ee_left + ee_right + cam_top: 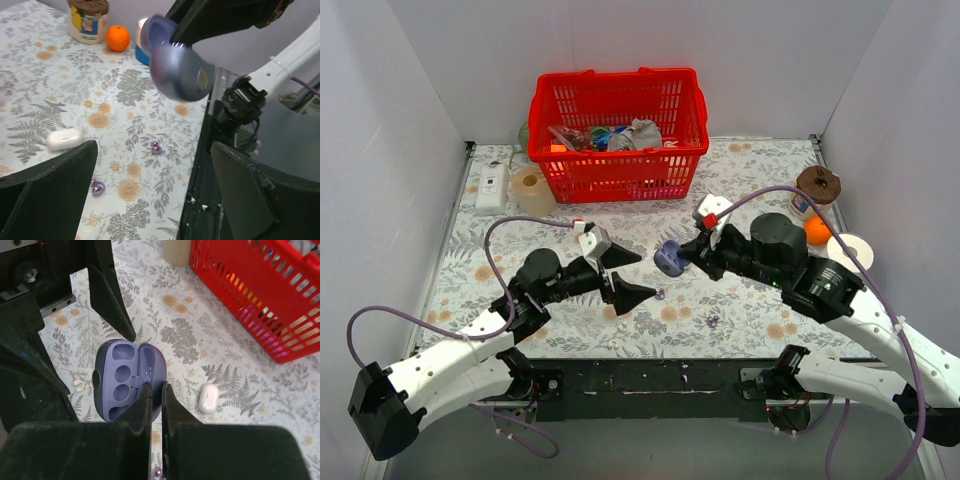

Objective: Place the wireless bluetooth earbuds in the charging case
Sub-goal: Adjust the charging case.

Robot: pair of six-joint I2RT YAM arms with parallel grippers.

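Nearest the arms, two tiny purple-violet earbuds lie loose on the floral bench. One earbud (712, 321) sits at about five o'clock from the case. The other earbud (661, 294) sits at six o'clock, just beside the left claw (643, 274), whose fingers stand wide apart and empty. Beyond them, the right claw (688, 252) is clamped on the edge of the small glossy lavender-blue charging case (127, 380), lid open, held above the bench. The case should be kept steady with its hollows up. The left claw should move to the case and close on it gently, to take it from the right claw.
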